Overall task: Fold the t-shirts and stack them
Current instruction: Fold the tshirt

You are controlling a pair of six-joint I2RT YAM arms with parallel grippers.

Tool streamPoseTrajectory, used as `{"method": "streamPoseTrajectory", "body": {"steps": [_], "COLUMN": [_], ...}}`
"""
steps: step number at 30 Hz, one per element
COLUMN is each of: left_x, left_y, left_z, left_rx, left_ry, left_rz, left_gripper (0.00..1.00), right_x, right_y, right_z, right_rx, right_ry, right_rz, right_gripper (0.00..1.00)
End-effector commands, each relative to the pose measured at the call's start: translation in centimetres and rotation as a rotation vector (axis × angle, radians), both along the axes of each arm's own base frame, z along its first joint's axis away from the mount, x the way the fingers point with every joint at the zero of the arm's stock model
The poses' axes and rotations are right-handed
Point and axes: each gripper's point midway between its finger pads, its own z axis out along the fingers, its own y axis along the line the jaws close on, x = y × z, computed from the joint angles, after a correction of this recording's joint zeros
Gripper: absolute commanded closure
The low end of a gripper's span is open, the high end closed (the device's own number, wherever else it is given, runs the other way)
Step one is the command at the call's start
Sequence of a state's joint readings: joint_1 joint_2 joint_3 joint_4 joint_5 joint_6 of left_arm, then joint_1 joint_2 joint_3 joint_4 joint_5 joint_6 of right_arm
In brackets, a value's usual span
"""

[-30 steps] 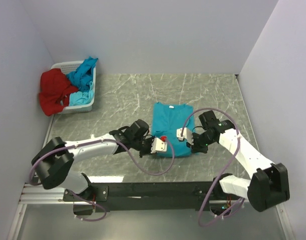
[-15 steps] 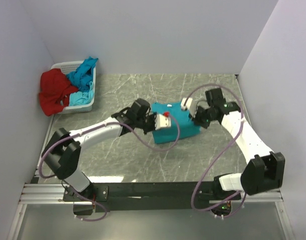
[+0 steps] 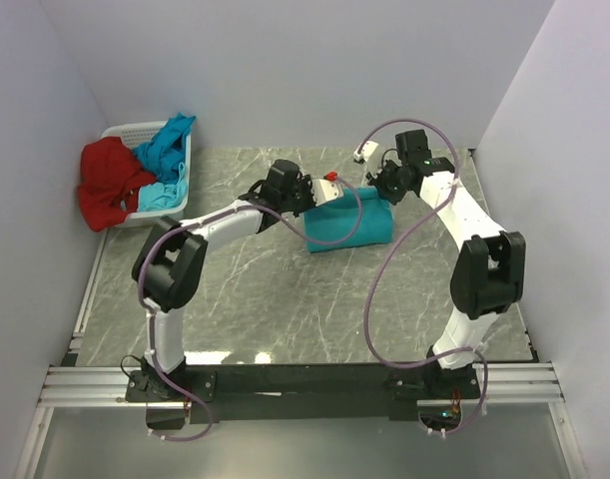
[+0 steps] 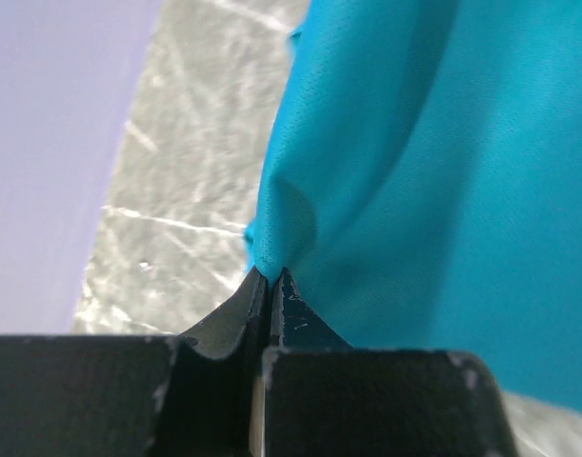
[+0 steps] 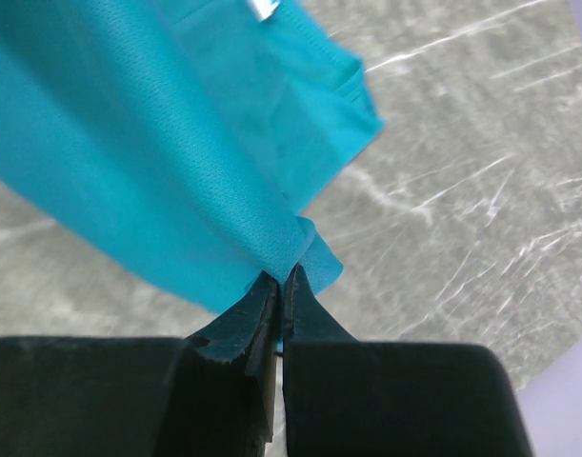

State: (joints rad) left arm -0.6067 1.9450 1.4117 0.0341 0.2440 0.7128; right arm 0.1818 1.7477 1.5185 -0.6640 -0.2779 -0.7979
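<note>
A turquoise t-shirt lies partly folded on the marble table, its near part flat and its raised edge held up at the far side. My left gripper is shut on one corner of that edge, seen close in the left wrist view as cloth pinched at the gripper's tips. My right gripper is shut on the other corner; in the right wrist view the t-shirt hangs from the gripper. A red t-shirt and more turquoise t-shirts sit in the basket.
The white plastic basket stands at the far left corner against the walls, the red shirt spilling over its left side. Both arms reach far forward over the table. Walls close in on the left, back and right.
Both grippers have carried the shirt's near edge away from the bases toward the far side, lifting it and folding it over the rest. The arms are now stretched much farther out.
</note>
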Motion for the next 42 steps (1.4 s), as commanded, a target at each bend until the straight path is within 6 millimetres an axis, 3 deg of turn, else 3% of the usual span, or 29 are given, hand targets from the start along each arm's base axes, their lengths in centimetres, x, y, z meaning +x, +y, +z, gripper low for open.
{"method": "streamPoseTrajectory", "body": {"steps": [1,12,18,30,31,33,34,35,36,37,38,39,41,42], "left_x": [4.2,9.1,9.9,11.0,11.5,12.8,13.8,14.9,15.5,16.2,16.2,16.0,15.0,13.8], "left_y": [-0.1,0.4,0.6,0.7,0.6,1.7,1.8,3.8,4.6,5.4,6.3,7.2,8.0,8.4], "left_z": [3.8,2.4,0.5,-1.4,-0.8,-1.0,0.8,1.3,2.6,5.2,6.2,8.5,10.0,13.2], "left_rx": [-0.064,-0.076,-0.044,-0.036,-0.046,-0.073,-0.157,-0.167,-0.209,-0.272,-0.317,-0.352,-0.409,-0.467], "left_ry": [-0.144,-0.161,-0.14,-0.112,-0.12,-0.118,-0.116,-0.141,-0.16,-0.195,-0.198,-0.219,-0.175,-0.174], "left_rz": [0.101,0.202,0.21,0.25,0.266,0.395,0.478,0.629,0.71,0.782,0.855,0.9,0.922,0.912], "left_gripper": [1.0,1.0,1.0,0.98,0.93,0.55,0.42,0.26,0.18,0.1,0.02,0.01,0.01,0.01], "right_x": [4.0,8.4,8.8,10.7,10.9,12.3,13.0,13.7,14.7,14.9,15.1,15.1,14.8,14.0], "right_y": [-0.7,-1.2,-1.0,-1.1,-1.2,-2.2,-2.8,-3.5,-4.7,-4.6,-5.0,-5.2,-5.3,-5.2], "right_z": [2.4,0.5,-0.7,-1.9,-2.0,-1.9,-1.6,-1.2,-0.5,-0.2,0.1,0.6,0.9,0.8], "right_rx": [0.023,0.012,0.013,0.016,0.019,0.019,0.011,0.012,0.004,0.04,0.056,0.099,0.149,0.167], "right_ry": [-0.111,-0.135,-0.116,-0.114,-0.113,-0.155,-0.189,-0.23,-0.295,-0.305,-0.314,-0.311,-0.281,-0.243], "right_rz": [-0.08,-0.167,-0.171,-0.223,-0.242,-0.356,-0.423,-0.488,-0.573,-0.617,-0.649,-0.691,-0.693,-0.685], "right_gripper": [1.0,1.0,1.0,1.0,1.0,0.68,0.52,0.26,0.21,0.2,0.19,0.19,0.21,0.21]}}
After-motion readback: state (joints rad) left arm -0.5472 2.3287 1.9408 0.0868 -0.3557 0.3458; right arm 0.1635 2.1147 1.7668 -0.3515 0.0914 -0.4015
